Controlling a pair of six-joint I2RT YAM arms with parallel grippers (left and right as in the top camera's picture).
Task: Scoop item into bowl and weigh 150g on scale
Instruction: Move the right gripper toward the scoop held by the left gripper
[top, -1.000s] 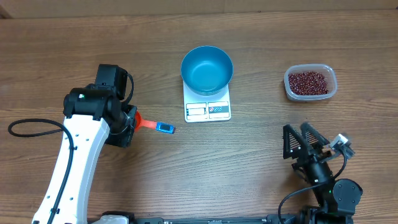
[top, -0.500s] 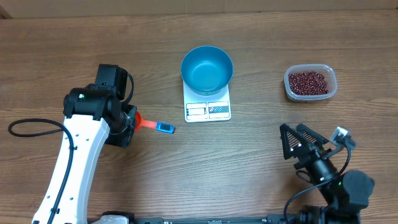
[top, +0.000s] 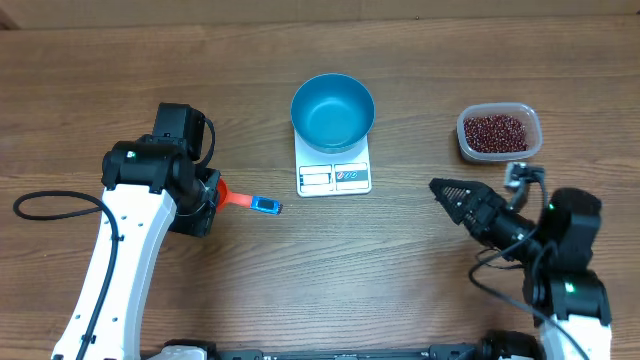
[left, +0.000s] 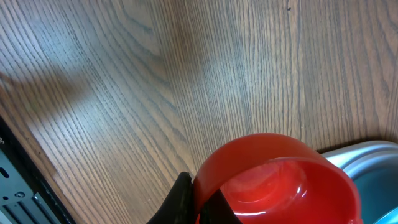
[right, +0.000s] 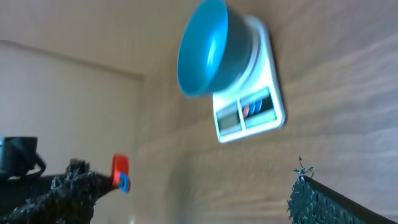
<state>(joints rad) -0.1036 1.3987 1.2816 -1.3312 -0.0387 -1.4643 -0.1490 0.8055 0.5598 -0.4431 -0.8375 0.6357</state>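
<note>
Beans (top: 497, 130) sit in a clear tub (top: 463, 143) at upper right of the overhead frame, well apart from the scoop. Blue bowl (top: 333, 108) looks empty and stands on the scale (top: 334, 178) at top ctr, so no weighing is done yet. L jaws, on the L arm (top: 128, 225) at mid left, are pressed together on a red scoop (top: 240, 198). L wrist view shows its cup right at the jaws, open side toward the cam. R jaws, on the R arm (top: 570, 250) at lower right, are spread wide & empty. They point toward frame left, below the tub and right of the scale.

Step in hand, as I read it: get scoop & beans together. Scoop is on the far side of the scale from the tub, so prob the R jaws should take the scoop by its handle from the L jaws.

To do it well:
- Put one jaw on either side of the handle.
- Pinch firmly so the handle doesn't twist.
- Hold the scoop still in the L jaws until the R jaws have it.
- Route it below the scale w/o touching scale or bowl; a knock could shift the bowl or upset the reading.
</note>
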